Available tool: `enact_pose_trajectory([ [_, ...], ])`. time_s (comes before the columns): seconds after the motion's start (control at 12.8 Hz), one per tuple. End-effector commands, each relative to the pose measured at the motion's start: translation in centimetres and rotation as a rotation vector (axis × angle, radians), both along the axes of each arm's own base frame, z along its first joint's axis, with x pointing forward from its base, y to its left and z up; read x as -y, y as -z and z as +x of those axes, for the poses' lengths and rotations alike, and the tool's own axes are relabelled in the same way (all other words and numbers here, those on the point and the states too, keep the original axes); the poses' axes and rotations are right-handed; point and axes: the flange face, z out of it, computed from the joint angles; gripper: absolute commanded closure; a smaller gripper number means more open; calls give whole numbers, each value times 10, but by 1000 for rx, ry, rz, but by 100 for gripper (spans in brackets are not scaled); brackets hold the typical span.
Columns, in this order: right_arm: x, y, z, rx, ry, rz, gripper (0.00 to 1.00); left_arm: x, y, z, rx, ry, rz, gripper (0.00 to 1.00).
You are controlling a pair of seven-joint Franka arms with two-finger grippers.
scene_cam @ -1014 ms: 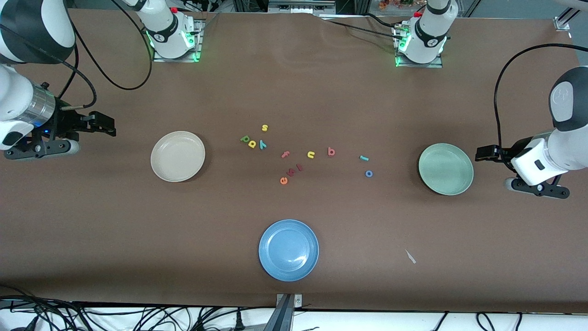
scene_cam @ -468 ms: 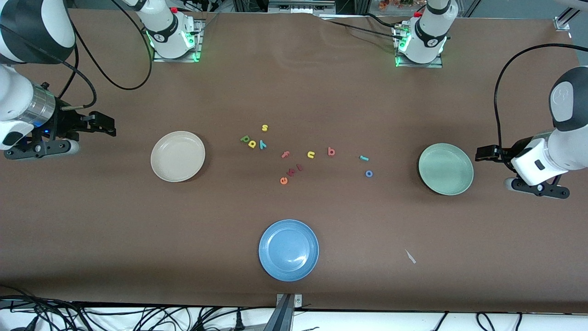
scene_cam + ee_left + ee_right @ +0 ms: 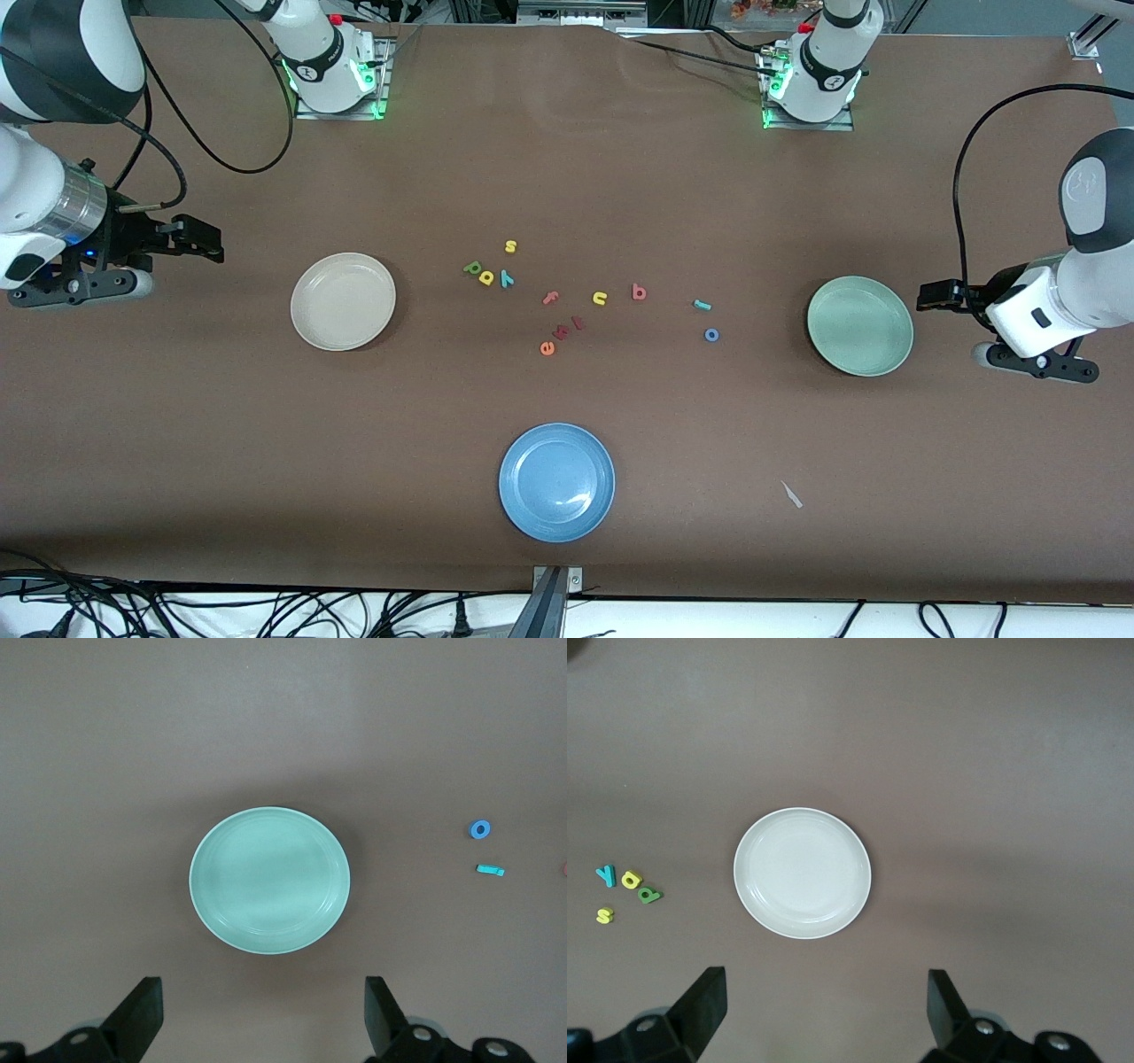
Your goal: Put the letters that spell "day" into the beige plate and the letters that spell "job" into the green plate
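On the brown table (image 3: 620, 177), nothing is sorted: both target plates lie bare. Beige plate (image 3: 343, 301) sits toward the right arm's end; green plate (image 3: 859, 325) toward the left arm's end; blue plate (image 3: 556, 481) between them and nearest the front camera. "Day" letters lie clustered just off the beige plate toward table centre: green d (image 3: 472, 267), yellow a (image 3: 485, 278) touching or nearly touching it, teal y (image 3: 507, 278) just beside. Yellow s (image 3: 510, 246) lies a little farther from the camera than that cluster. "Job" letters are more spread: red-pink b (image 3: 639, 291) near table centre, teal j (image 3: 702, 305) and blue o (image 3: 710, 335) closer to the green plate, the o nearer the camera than the j. Strays among them: pink f (image 3: 549, 298), yellow u (image 3: 600, 299), orange e (image 3: 547, 348) with two small red-pink letters beside it, too small to read. Right gripper (image 3: 205, 241) hangs over bare table at its own end, near the beige plate, fingers (image 3: 700, 1005) spread wide, holding nothing. Left gripper (image 3: 930, 296) hangs just outside the green plate's rim, fingers (image 3: 137, 1014) likewise spread and empty. A small pale scrap (image 3: 791, 494) lies near the table's camera-side edge.
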Motion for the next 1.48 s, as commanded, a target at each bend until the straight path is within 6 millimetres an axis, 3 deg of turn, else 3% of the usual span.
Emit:
enact_pose_trajectory([
  [0.0, 2, -2, -1, -5, 0, 19, 0, -2, -2, 1, 9, 15, -24, 0],
  [1.01, 1, 0, -1, -5, 7, 17, 0, -3, -4, 1, 12, 14, -21, 0],
  [1.4, -12, 1, -1, -1, 5, 18, 0, -1, -5, 1, 14, 15, -22, 0],
])
